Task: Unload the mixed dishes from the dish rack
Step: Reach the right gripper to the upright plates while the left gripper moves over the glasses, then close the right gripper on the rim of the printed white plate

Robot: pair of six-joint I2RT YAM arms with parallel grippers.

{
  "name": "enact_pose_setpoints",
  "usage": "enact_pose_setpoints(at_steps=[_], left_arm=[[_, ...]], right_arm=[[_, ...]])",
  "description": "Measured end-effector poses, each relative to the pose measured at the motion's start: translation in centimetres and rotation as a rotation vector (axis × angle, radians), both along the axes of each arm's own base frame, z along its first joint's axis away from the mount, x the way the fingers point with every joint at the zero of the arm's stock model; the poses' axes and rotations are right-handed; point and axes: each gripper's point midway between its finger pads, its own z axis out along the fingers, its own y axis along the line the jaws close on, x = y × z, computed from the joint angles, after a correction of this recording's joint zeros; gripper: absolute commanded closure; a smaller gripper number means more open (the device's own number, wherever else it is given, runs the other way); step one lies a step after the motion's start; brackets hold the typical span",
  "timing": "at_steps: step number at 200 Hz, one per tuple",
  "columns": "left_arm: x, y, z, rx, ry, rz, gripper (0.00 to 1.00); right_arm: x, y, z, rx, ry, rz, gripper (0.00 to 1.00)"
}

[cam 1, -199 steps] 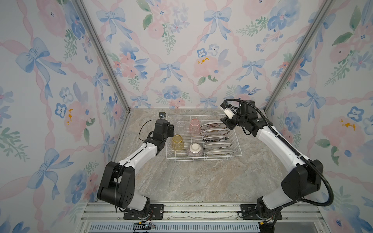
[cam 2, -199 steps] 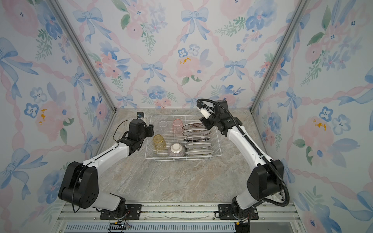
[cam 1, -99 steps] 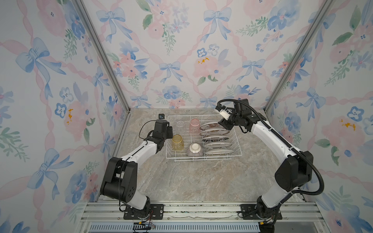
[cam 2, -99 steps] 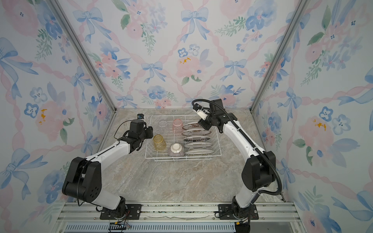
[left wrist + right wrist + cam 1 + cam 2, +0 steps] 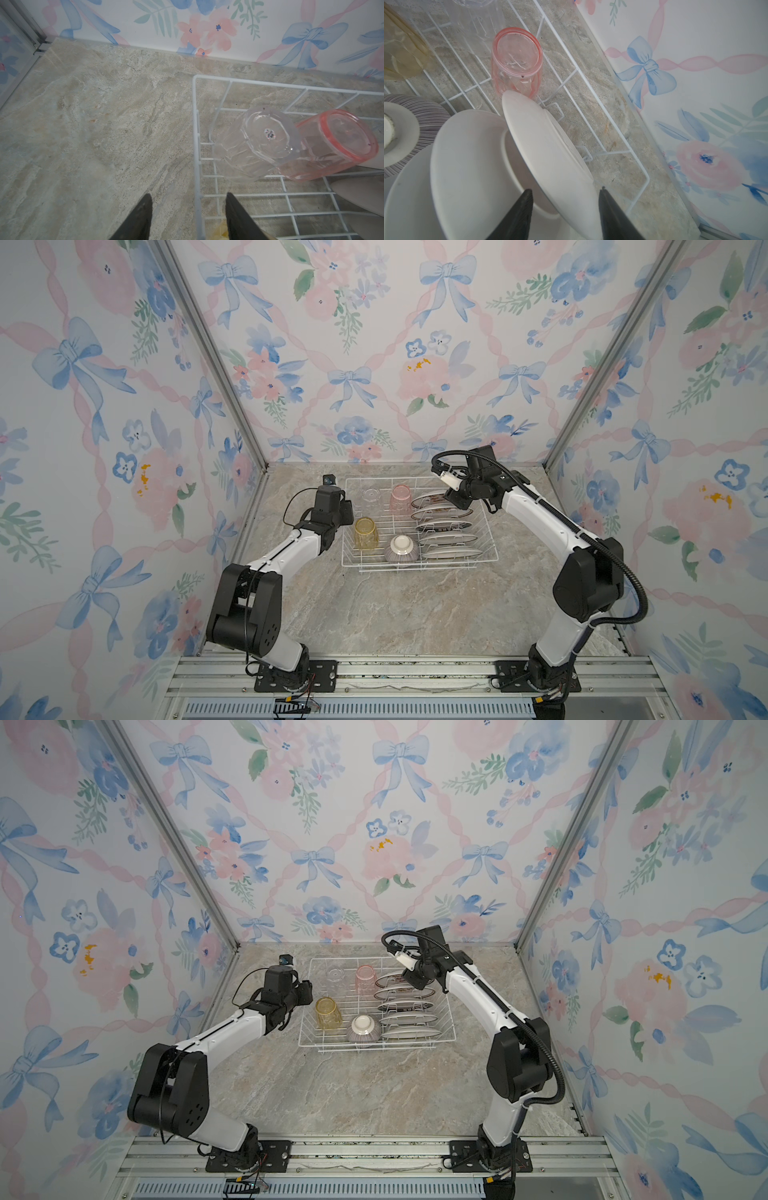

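Right wrist view: right gripper (image 5: pixel 565 189), jaws apart and empty, straddles the rim of the farthest plate (image 5: pixel 550 145), upright in the dish rack (image 5: pixel 195 99). The left gripper (image 5: pixel 188 195), also open, spans the rack's left wall. Risk: an off-centre closure could tip this plate onto the next plate (image 5: pixel 467 155).

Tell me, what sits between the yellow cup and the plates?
An upturned striped bowl sits between the yellow cup and the frontmost plate, shown in both top views.

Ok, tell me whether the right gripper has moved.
Yes. The right gripper shifted left, inward past the dish rack's right rim, toward the rearmost plate.
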Motion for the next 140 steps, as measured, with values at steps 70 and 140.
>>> enact_pose_setpoints(at_steps=[70, 140], left_arm=[[0.0, 0.4, -0.2, -0.004, 0.005, 0.005, 0.44], [0.0, 0.6, -0.3, -0.007, 0.007, 0.009, 0.47]], right_arm=[[2.1, 0.2, -0.8, -0.064, -0.021, 0.014, 0.54], [2.6, 0.4, -2.4, -0.109, 0.013, 0.044, 0.72]])
